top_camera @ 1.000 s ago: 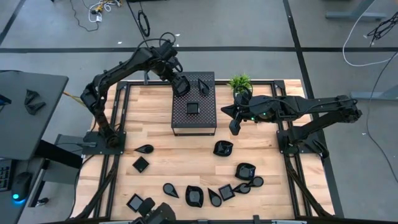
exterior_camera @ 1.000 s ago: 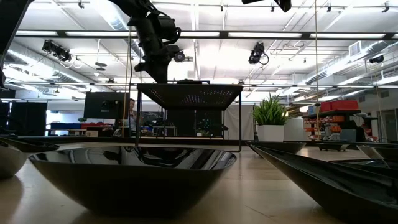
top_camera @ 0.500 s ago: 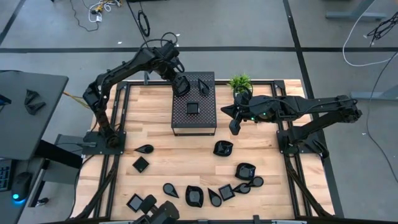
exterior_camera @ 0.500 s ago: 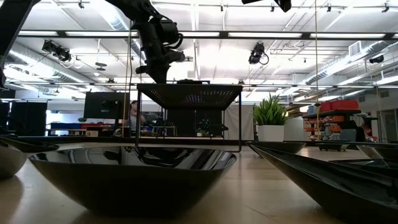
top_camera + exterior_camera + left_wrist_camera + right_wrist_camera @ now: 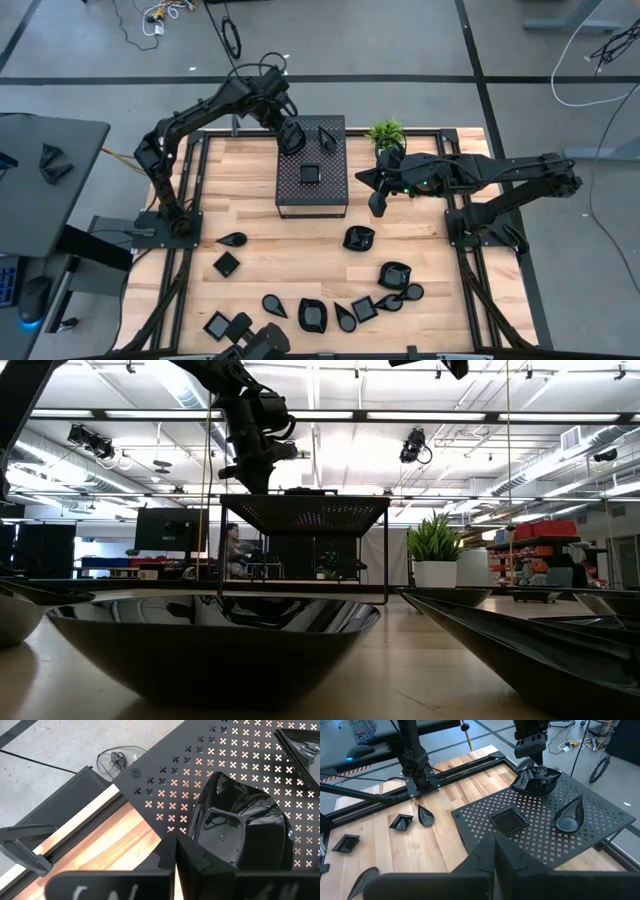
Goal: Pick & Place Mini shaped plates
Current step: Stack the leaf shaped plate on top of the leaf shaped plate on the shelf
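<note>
**Left gripper closed above plate on box**

High view: left gripper point(image 5: 291, 138) closed, empty, over perforated box point(image 5: 312, 190) corner; right gripper point(image 5: 376, 205) closed, empty, beside box.

Right wrist view: rounded plate point(image 5: 536, 779), square plate point(image 5: 508, 818), teardrop plate point(image 5: 569, 815) on box.

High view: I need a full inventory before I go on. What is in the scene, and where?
mini plates on the box: three, glossy black; square, teardrop and rounded.
mini plates on the table: about a dozen, glossy black, scattered over the near half.
perforated box: one, black, far middle of the table.
potted plant: one, green, just right of the box.
table: one, light wood in a black frame.
cables: several, black and white, on the floor.
left end effector: shut, at the rounded plate on the box's far left corner.
right end effector: shut, right of the box.
</note>
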Controlling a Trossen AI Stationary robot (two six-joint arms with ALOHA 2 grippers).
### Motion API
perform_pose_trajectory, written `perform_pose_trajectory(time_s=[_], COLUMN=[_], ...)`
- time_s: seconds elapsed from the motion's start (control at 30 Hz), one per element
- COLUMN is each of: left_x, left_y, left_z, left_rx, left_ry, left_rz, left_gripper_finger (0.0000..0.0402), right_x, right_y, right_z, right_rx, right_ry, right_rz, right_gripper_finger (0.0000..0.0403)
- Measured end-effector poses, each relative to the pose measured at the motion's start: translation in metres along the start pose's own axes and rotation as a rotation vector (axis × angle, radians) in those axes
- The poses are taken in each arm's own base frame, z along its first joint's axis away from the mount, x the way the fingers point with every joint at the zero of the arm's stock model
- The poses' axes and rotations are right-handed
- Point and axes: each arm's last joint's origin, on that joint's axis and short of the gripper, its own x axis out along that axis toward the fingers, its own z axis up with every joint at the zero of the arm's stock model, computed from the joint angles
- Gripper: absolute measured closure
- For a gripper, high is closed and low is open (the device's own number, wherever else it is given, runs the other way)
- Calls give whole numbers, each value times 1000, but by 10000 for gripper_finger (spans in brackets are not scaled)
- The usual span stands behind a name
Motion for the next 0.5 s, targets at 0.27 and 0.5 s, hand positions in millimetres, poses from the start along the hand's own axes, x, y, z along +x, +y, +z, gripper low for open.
perform_pose_trajectory(time_s=[0.27,0.5], left_x=[0,0], left_y=[-1,-10], left_z=[0,-2], left_rx=[-6,6], left_ry=[1,5], left_rz=[-8,-38], left_gripper_finger=[396,398], right_x=[0,0], right_y=[0,0], right_z=[0,0], right_rx=[0,0], right_ry=[0,0], right_rz=[0,0], right_gripper_finger=[396,396])
